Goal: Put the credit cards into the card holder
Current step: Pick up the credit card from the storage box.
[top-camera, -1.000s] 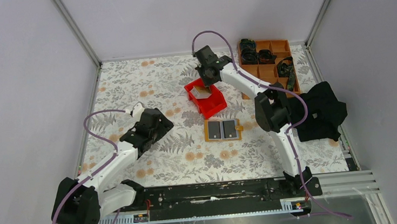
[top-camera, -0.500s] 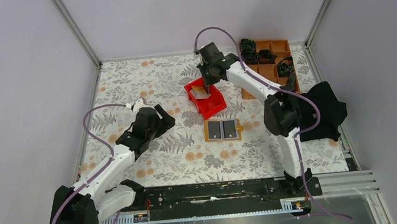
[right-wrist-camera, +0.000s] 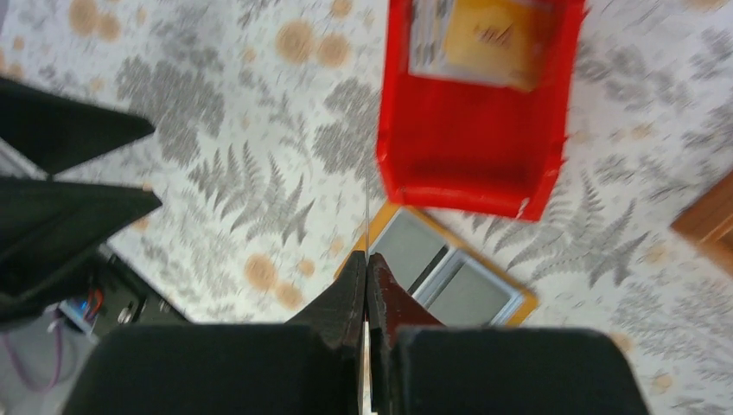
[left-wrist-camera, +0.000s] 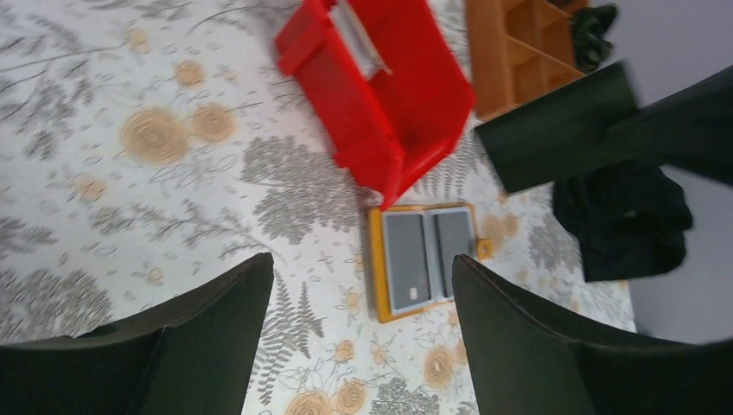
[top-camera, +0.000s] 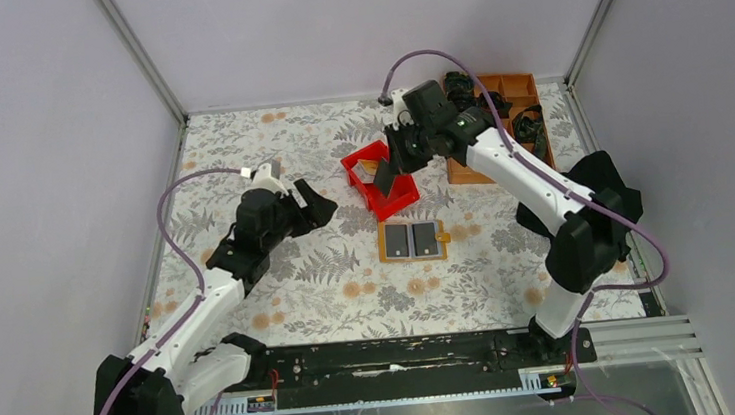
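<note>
My right gripper [top-camera: 396, 161] hangs over the red bin [top-camera: 398, 199], shut on a dark credit card [top-camera: 384, 174]. In the right wrist view that card [right-wrist-camera: 366, 216] shows only as a thin edge sticking out past the closed fingertips [right-wrist-camera: 366, 258]. More credit cards, pale and yellowish [right-wrist-camera: 484, 39], lie inside the bin. The tan-orange card holder [top-camera: 413, 241] lies open and flat just in front of the bin, its two grey panels up. My left gripper [top-camera: 300, 200] is open and empty, left of the bin. It looks over the card holder [left-wrist-camera: 423, 270].
An orange-brown compartment tray [top-camera: 518, 84] with dark items stands at the back right. A black cloth [top-camera: 594, 208] lies at the right edge. Grey walls enclose the floral table on three sides.
My right arm has lifted the dark card up out of the bin. My left arm has moved further in toward the bin, its jaws a little wider.
</note>
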